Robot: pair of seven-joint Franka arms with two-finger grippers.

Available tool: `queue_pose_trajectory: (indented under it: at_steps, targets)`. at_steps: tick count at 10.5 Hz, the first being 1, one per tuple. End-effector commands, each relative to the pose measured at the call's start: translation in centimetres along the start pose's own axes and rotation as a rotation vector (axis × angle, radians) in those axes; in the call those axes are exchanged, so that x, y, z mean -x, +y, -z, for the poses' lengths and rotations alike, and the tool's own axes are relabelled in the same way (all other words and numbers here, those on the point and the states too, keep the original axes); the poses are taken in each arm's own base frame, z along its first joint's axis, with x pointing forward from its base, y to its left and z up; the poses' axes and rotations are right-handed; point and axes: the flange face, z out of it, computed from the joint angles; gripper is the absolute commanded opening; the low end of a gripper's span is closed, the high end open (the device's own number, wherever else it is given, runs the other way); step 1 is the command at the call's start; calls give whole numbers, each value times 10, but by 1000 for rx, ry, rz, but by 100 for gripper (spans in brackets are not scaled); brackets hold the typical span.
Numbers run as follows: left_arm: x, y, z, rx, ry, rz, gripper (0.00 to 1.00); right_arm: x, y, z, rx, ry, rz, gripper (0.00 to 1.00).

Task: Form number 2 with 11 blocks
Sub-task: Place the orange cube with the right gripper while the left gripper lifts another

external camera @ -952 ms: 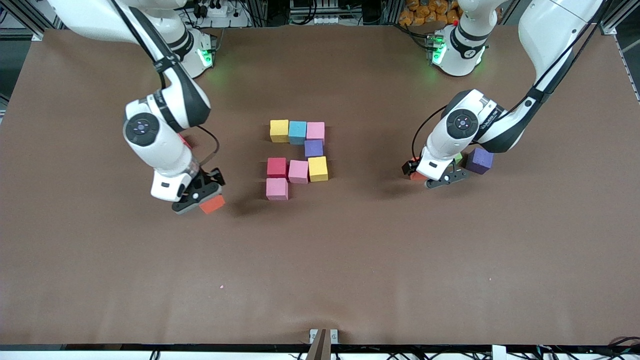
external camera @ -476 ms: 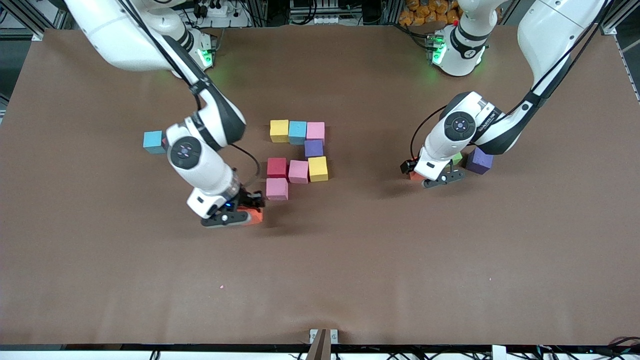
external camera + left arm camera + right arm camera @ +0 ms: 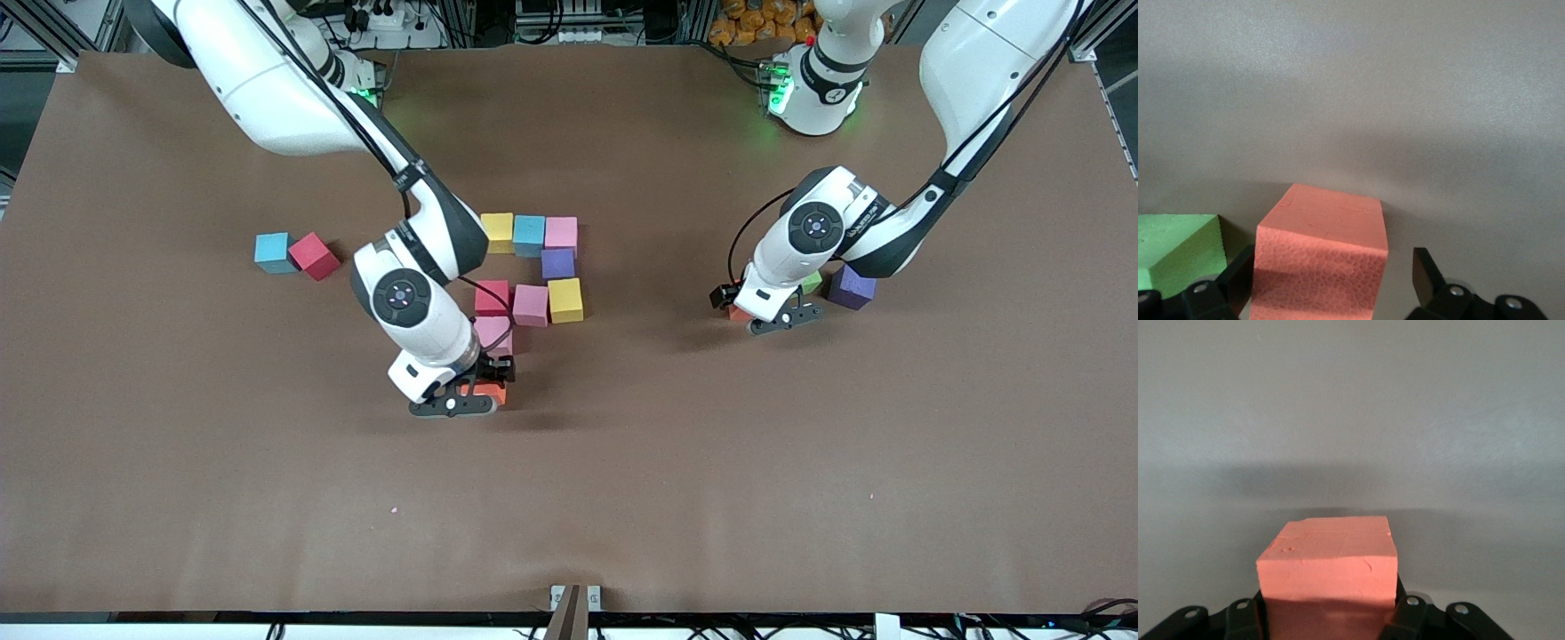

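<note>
Orange block (image 3: 1328, 570) sits clamped in right end effector (image 3: 473, 397) (left end effector (image 3: 782, 318) gapes empty).

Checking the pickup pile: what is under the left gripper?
An orange block sits between the open left gripper, a green block beside it. The purple block lies near; anything else is covered.

Bare table (image 3: 622, 498) lies open nearer the camera; the number 2 (image 3: 532, 267) blocks mid-table.

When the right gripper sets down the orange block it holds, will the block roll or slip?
The orange block has flat faces and square edges, so it should not roll. Its matte, grainy foam surface probably grips well in the right gripper. It likely weighs little and dents slightly.
</note>
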Motion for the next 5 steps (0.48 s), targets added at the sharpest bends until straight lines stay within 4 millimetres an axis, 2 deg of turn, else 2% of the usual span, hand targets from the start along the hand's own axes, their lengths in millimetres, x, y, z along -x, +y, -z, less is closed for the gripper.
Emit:
queue_pose_trajectory:
  at_steps: [1,2,3,4,5]
  targets:
    - [-2,-1,-1,0,25,-5,100,-3,-1,-10,11,-9,-41,16]
    - [-1,-2,-1,-1,24,-4,100,2,1,-17,18,-21,-41,16]
    - [-1,-2,-1,-1,23,-2,90,4,2,-21,21,-28,-44,16]
    - [-2,-2,-1,-1,23,-1,70,6,3,-24,24,-35,-44,16]
    - [-2,-2,-1,-2,23,7,57,8,4,-28,27,-42,-46,16]
